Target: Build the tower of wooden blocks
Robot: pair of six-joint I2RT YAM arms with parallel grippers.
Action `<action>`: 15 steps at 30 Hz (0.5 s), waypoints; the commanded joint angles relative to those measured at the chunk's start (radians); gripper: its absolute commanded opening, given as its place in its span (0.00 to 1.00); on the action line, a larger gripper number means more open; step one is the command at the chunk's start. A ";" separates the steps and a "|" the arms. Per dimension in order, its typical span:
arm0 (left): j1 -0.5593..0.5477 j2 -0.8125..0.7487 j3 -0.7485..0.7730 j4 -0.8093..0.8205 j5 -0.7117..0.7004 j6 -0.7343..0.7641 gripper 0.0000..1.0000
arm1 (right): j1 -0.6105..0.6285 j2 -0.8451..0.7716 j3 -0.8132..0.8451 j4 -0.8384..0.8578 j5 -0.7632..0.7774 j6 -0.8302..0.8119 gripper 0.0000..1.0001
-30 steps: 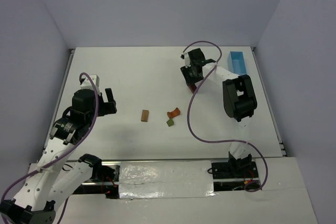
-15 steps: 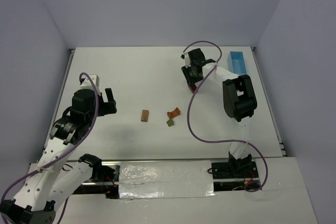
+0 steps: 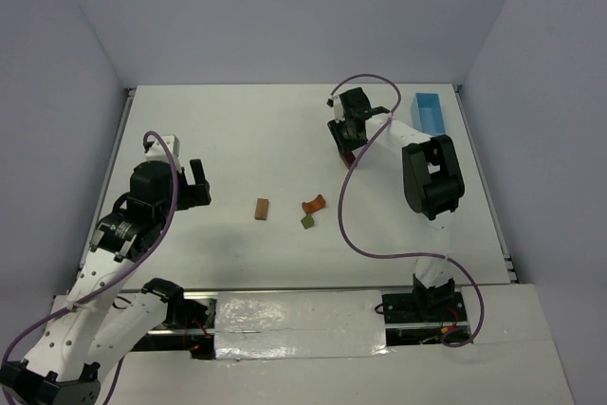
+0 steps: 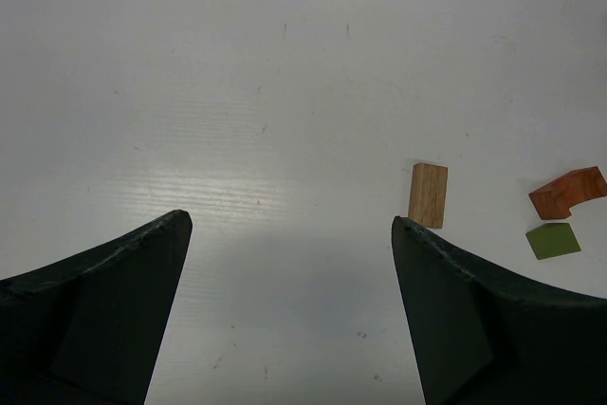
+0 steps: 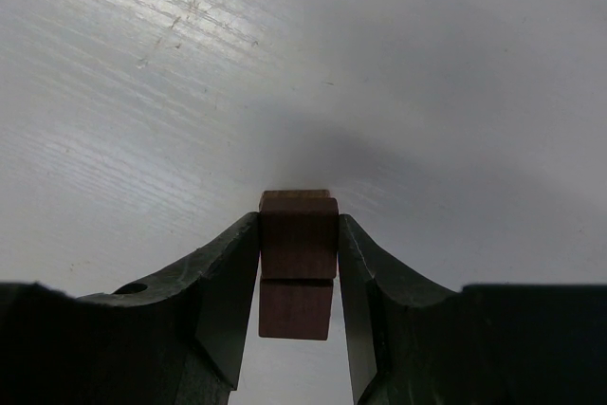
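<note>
Blocks of wood are seen lying on the white surface [image 3: 237, 130], and one is set on another. A small dark red wooden block [image 5: 298, 263] is grasped by the right gripper [image 5: 298, 225]. Its jaws are clenched against two opposite sides of that block, as the right wrist view shows. The block rests on another dark red block.

In the top view, this gripper and its block are placed toward 1 o'clock from the middle of the surface. A light blue rectangular tray [image 3: 431, 113] is found at 2 o'clock from them, near the far right corner.

A small tan rectangular wooden block [image 3: 262, 209] is laid flat near the middle. At 3 o'clock from it, a little apart, an orange notched wooden block [image 3: 314, 204] is seen. A flat olive green wooden block [image 3: 308, 222] is placed just beside the orange one, at about 6 o'clock from it.

The left gripper [image 4: 291, 223] is held at 9 o'clock from the tan block, well apart from it. Its jaws are released and spread wide above bare surface.
</note>
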 commanded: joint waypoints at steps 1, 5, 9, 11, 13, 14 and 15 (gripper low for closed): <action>0.000 -0.006 0.007 0.036 0.003 0.020 1.00 | 0.005 -0.028 0.003 -0.018 -0.012 -0.008 0.45; 0.000 -0.006 0.007 0.038 0.007 0.022 1.00 | 0.005 -0.036 -0.002 -0.018 -0.015 -0.007 0.46; 0.000 -0.006 0.007 0.038 0.006 0.021 1.00 | 0.005 -0.042 -0.010 -0.018 -0.018 -0.009 0.46; 0.000 -0.006 0.007 0.038 0.006 0.021 1.00 | 0.008 -0.041 -0.010 -0.022 -0.019 -0.009 0.47; 0.000 -0.006 0.007 0.038 0.006 0.021 0.99 | 0.005 -0.042 -0.011 -0.019 -0.016 -0.009 0.47; 0.000 -0.006 0.007 0.038 0.006 0.022 0.99 | 0.005 -0.044 -0.013 -0.018 -0.015 -0.008 0.47; 0.000 -0.006 0.008 0.038 0.004 0.022 0.99 | 0.007 -0.044 -0.013 -0.019 -0.015 -0.009 0.47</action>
